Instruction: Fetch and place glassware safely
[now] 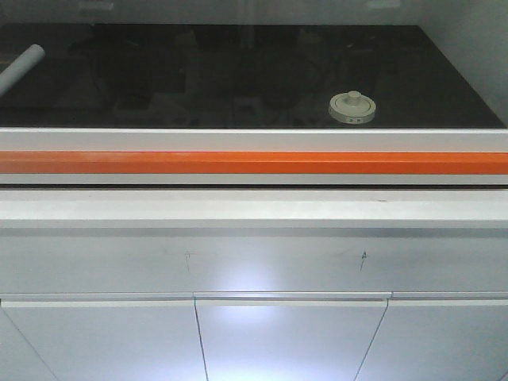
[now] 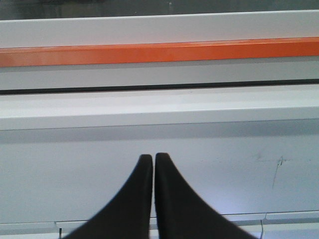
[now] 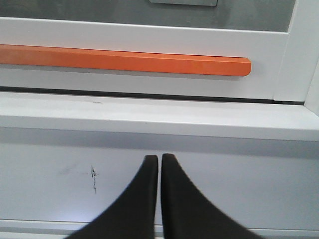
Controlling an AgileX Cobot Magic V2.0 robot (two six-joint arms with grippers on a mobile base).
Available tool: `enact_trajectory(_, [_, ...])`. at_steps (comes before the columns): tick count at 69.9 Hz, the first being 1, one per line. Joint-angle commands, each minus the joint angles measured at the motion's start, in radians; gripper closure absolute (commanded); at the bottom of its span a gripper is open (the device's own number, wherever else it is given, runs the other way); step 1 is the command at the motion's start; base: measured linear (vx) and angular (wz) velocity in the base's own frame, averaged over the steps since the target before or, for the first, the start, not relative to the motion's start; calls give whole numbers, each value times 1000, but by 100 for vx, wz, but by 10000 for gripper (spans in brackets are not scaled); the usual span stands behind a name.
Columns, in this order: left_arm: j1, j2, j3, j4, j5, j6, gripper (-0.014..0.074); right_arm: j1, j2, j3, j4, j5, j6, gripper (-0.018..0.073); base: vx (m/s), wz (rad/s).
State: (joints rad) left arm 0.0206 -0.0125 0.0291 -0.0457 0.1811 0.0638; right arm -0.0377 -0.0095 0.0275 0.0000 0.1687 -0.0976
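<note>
- 1 glass jar, lidded: on dark surface, right of centre, beyond 1 orange bar.
- 1 white tube: far left.
- left gripper, right gripper: fingers pressed together, empty.

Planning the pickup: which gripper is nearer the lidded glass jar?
Right, probably. The right gripper is low by the right end of the orange bar, the side where the jar stands beyond it; the left gripper is further left.
</note>
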Motion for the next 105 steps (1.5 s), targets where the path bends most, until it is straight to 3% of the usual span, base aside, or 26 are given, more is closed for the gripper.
enact_trajectory(1, [-6, -11, 27, -8, -72, -6, 603, -5, -12, 18, 0, -77, -1, 567, 0, 0])
enact_trajectory(105, [-6, -11, 27, -8, -72, -6, 603, -5, -12, 18, -10, -77, -21, 566, 0, 0])
